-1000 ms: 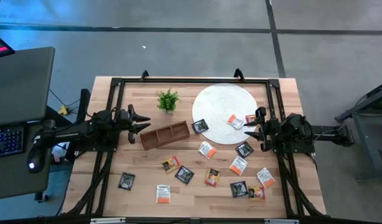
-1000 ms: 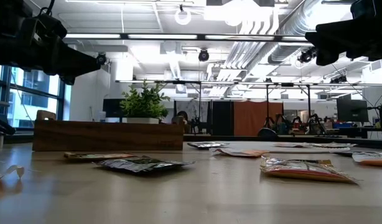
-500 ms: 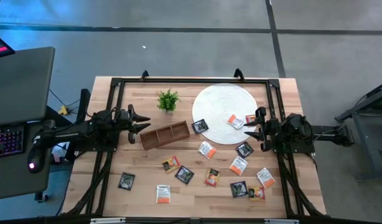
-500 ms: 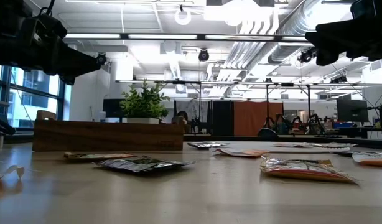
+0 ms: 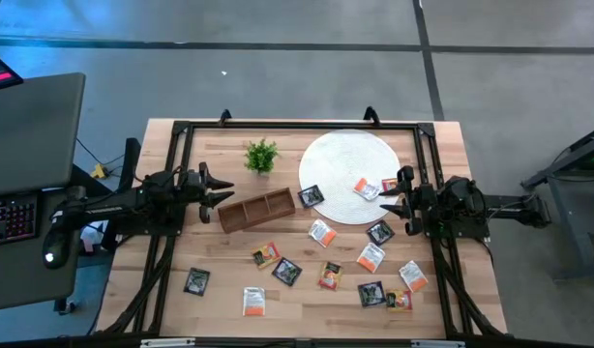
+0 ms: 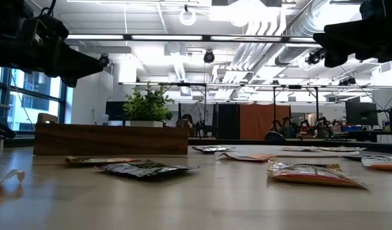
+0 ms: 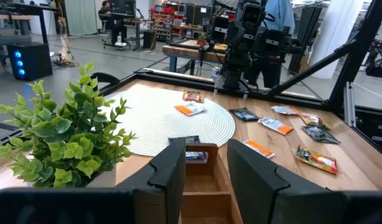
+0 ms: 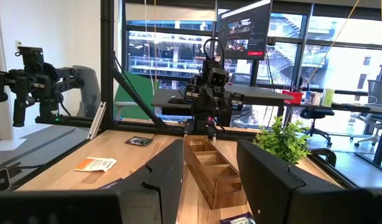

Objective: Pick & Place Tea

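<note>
High view shows the left gripper (image 5: 222, 188) hovering at the table's left side, just off the left end of the wooden divided tray (image 5: 257, 210), fingers parted with a narrow gap and nothing between them (left wrist view confirms the gap, with the tray's end compartment right under the fingers (image 7: 172, 171)). Right gripper (image 5: 394, 191) sits at the right edge of the white disc (image 5: 345, 164), fingers apart and empty, pointing toward the table centre. Tea sachets (image 5: 321, 233) lie scattered flat over the front and right part of the table (image 5: 181, 309), none in the tray: a black one (image 5: 311, 195) on the disc's near-left rim just beside the tray's right end, an orange-and-white one (image 5: 366, 188) and a red-and-yellow one on the disc close to the right gripper, the rest spread on bare wood in front of the disc and tray. Small green plant (image 5: 261, 155) stands behind the tray, left of the disc. Low view has sachets lying flat in the foreground (image 6: 316, 174), both arms up off the tabletop.
</note>
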